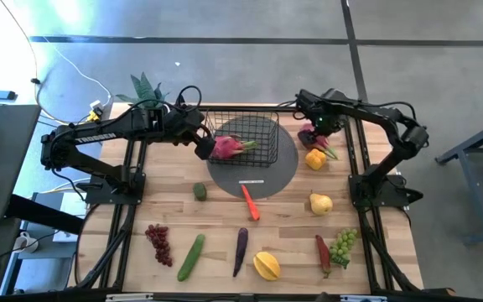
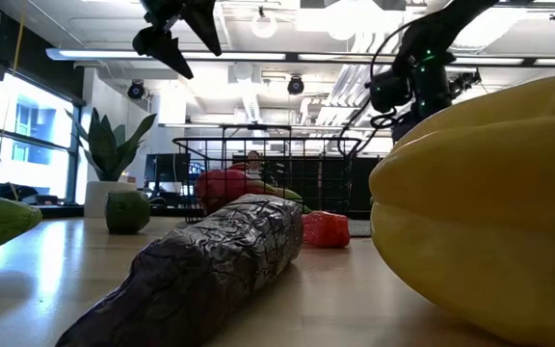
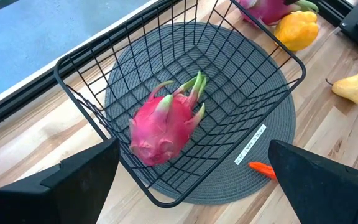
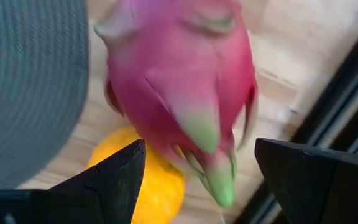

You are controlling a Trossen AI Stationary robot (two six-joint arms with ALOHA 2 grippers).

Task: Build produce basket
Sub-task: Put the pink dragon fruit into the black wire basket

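The black wire basket (image 1: 246, 134) stands on the grey round mat (image 1: 285, 159). One pink dragon fruit (image 3: 165, 127) lies on the basket's floor near its left end. My left gripper (image 3: 194, 144) hovers open above that end, apart from the fruit; in the low view my left gripper (image 2: 176, 39) is well above the rim. A second pink dragon fruit (image 4: 179, 81) lies on the table right of the mat, beside a yellow pepper (image 1: 315, 158). My right gripper (image 4: 199, 142) is open just over it, one finger on either side of its green-tipped end.
Loose produce lies along the near half of the table: green lime (image 1: 200, 192), carrot (image 1: 251, 204), yellow pear (image 1: 320, 203), red grapes (image 1: 159, 243), cucumber (image 1: 191, 256), purple pod (image 1: 241, 250), yellow starfruit (image 1: 267, 265), red pod (image 1: 322, 254), green grapes (image 1: 343, 245). A potted plant (image 1: 145, 88) stands at the far left corner.
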